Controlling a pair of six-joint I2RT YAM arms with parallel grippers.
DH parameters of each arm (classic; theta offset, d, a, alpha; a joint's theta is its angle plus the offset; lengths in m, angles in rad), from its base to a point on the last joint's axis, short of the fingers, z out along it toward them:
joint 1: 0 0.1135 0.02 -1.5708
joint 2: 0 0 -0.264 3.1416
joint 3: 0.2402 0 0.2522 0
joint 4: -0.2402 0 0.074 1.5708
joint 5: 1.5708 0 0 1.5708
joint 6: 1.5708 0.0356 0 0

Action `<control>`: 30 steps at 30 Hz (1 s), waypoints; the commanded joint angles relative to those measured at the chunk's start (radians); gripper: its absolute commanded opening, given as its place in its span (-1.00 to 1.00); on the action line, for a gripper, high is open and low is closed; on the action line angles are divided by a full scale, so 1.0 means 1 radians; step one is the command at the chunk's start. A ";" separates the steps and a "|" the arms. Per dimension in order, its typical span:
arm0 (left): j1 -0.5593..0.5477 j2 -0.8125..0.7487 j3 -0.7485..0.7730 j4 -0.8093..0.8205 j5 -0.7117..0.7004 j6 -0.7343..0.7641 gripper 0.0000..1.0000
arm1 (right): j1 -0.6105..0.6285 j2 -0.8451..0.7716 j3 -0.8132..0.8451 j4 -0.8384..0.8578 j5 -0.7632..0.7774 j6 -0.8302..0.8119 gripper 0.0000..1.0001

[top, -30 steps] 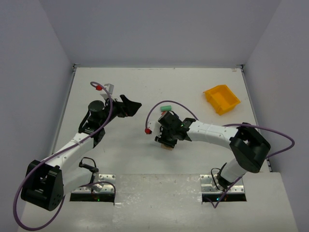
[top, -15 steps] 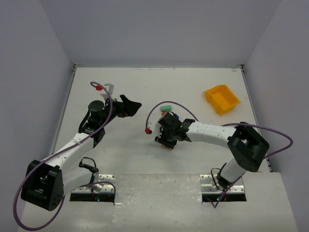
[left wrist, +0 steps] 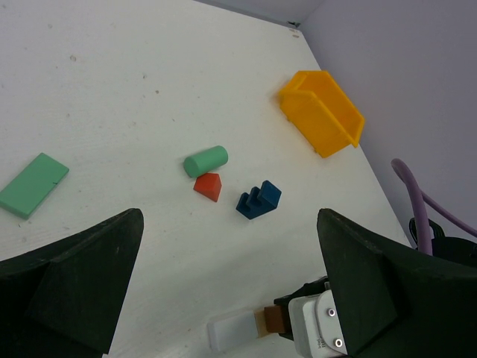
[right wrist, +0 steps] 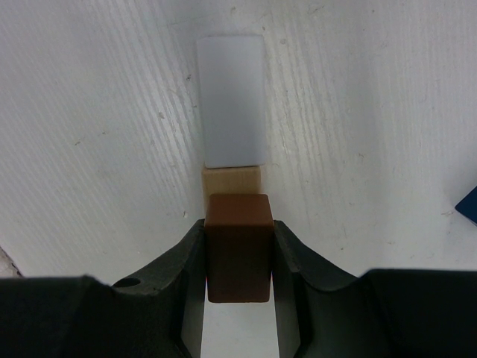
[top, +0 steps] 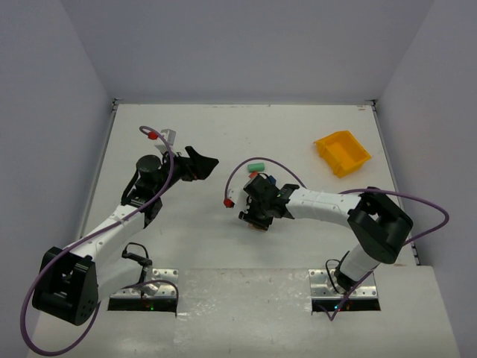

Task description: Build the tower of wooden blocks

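Hardly anything has shifted: only the right arm's elbow has crept slightly left. The brown block [right wrist: 238,257] sits pinched between the narrowly parted jaws of the right gripper [top: 257,215]. It is just this side of a pale wood block [right wrist: 232,179], which butts against a white block [right wrist: 231,101] lying on the table [right wrist: 97,112]. Whether the brown block touches the pale one I cannot tell. Beyond lie the blue block [left wrist: 258,200], red wedge [left wrist: 209,186], mint cylinder [left wrist: 206,161] and flat mint block [left wrist: 32,185], with the yellow bin [left wrist: 322,112] farther off. The left gripper [left wrist: 229,224] hovers fully spread and empty. The placing step looks to be in hand. Next, the brown block needs squaring over the base, then a gentle release.
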 commanded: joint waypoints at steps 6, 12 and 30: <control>0.014 -0.008 -0.001 0.046 0.017 0.010 1.00 | 0.006 -0.009 0.009 0.007 -0.008 0.018 -0.45; 0.014 -0.005 0.001 0.048 0.017 0.010 1.00 | 0.006 -0.004 0.010 0.006 -0.016 0.011 -0.35; 0.014 -0.002 0.001 0.054 0.027 0.010 1.00 | 0.006 -0.003 0.016 -0.002 0.003 0.006 0.00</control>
